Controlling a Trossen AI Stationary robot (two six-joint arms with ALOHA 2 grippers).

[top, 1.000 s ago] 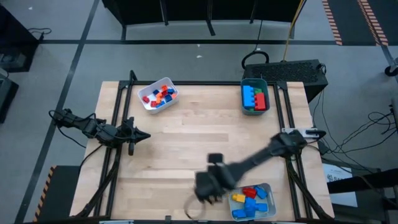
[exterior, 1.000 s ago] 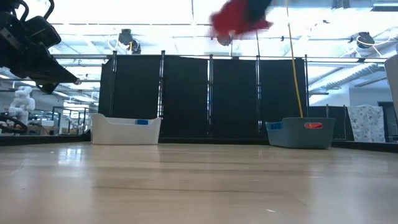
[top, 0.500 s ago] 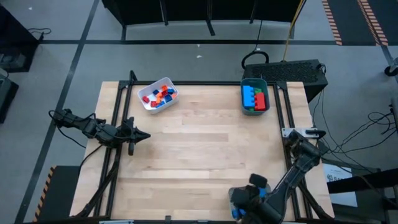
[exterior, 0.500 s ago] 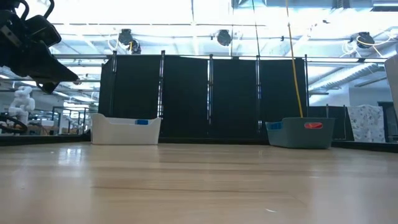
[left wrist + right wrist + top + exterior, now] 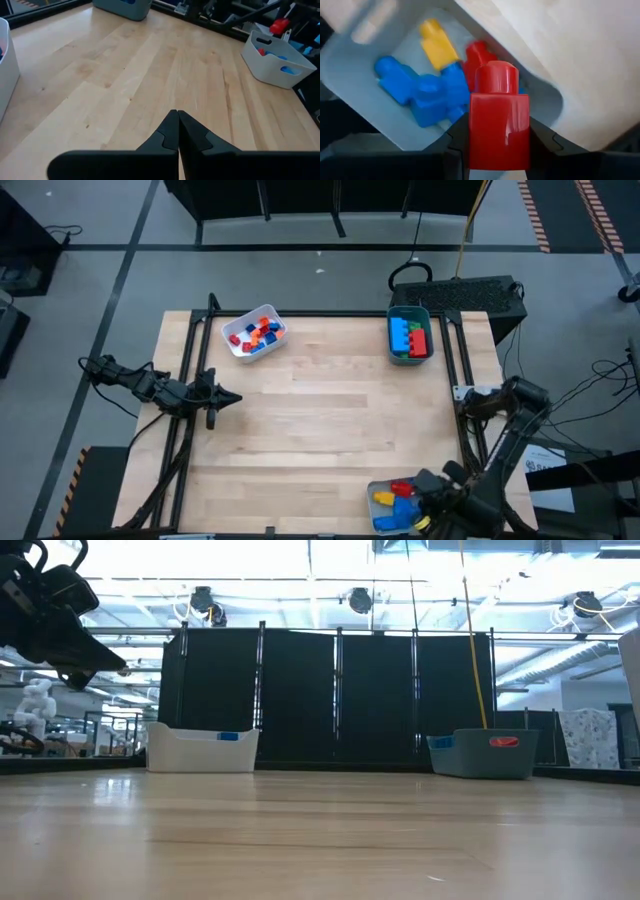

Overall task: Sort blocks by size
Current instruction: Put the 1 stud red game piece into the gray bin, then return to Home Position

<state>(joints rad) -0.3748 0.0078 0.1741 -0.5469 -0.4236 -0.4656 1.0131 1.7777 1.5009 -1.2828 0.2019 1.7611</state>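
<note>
My right pincer [image 5: 499,142] grips a red block [image 5: 499,120] over the white tray [image 5: 378,490] at the table's near right corner; a second ago that arm stretched toward the middle of the near edge, and half a second ago it was swinging in along that edge, so the block has been carried to its tray and, I judge, is about to be dropped. Below it lie blue blocks [image 5: 427,97], a yellow block [image 5: 437,42] and another red block [image 5: 479,56]; seen from above, red, yellow and blue pieces show in the tray beside my wrist. My left pincer [image 5: 177,132] waits closed near the table's left edge, unmoved across the second. A second white tray [image 5: 254,332] near the far left corner holds small red, blue and orange blocks; a teal tray [image 5: 409,313] at the far right corner holds larger blue, red and green blocks. No loose block shows on the wood [image 5: 320,410], so the sort looks nearly done.
</note>
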